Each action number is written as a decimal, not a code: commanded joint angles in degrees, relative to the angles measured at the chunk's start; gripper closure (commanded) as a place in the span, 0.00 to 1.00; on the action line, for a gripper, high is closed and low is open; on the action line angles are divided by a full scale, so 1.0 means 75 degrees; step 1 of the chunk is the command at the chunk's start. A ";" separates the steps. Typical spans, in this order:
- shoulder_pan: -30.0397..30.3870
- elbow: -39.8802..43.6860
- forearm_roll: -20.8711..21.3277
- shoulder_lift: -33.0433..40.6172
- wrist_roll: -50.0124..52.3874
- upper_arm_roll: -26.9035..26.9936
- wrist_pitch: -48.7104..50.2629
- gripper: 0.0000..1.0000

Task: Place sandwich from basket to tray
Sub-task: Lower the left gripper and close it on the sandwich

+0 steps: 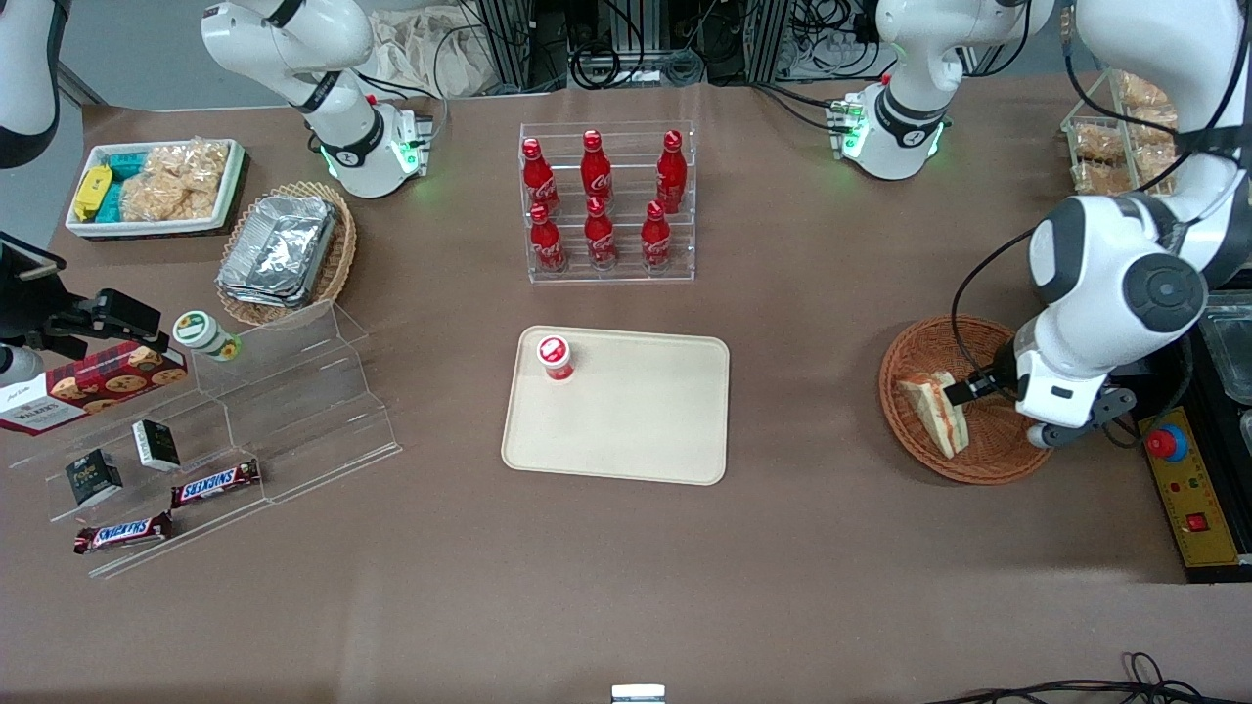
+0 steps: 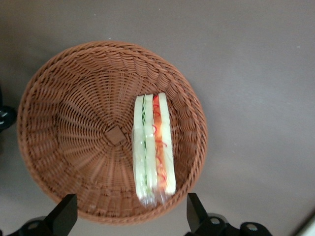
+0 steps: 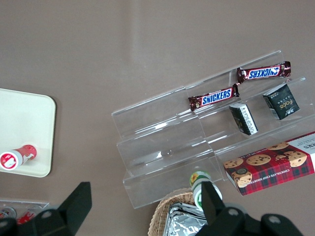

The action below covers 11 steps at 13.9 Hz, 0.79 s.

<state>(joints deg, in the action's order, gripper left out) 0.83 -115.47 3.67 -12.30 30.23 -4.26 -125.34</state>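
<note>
Brown table (image 1: 626, 587); end effector (image 2: 129, 216) open above basketed sandwich (image 2: 153, 150).

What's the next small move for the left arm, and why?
Probably lower straight down. The pincer hovers open above the basket, its fingers well above the sandwich, which stands on edge inside, not yet gripped. Then close on it.

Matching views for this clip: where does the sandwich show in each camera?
Front view: sandwich lies in the basket at the working arm's end, gripper over it.
Left wrist view: sandwich stands on edge right of the basket's centre, open gripper above.
Right wrist view: not visible.
Shared landmark: the basket.
</note>
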 commanded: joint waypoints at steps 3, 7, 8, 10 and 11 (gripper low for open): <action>-0.0156 -0.0448 0.0202 -0.0469 0.0352 0.0005 -0.1193 0.00; -0.0215 -0.0693 0.0225 -0.0704 0.0399 0.0005 -0.1649 0.00; -0.0227 -0.0856 0.0225 -0.0727 0.0422 0.0005 -0.1872 0.00; -0.0227 -0.0987 0.0341 -0.0739 0.0434 0.0005 -0.2015 0.00; -0.0227 -0.0987 0.0377 -0.0739 0.0434 0.0005 -0.2015 0.11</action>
<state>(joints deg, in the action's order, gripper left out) -0.58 -121.51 4.82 -18.61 32.06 -4.36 -138.97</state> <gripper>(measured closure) 0.004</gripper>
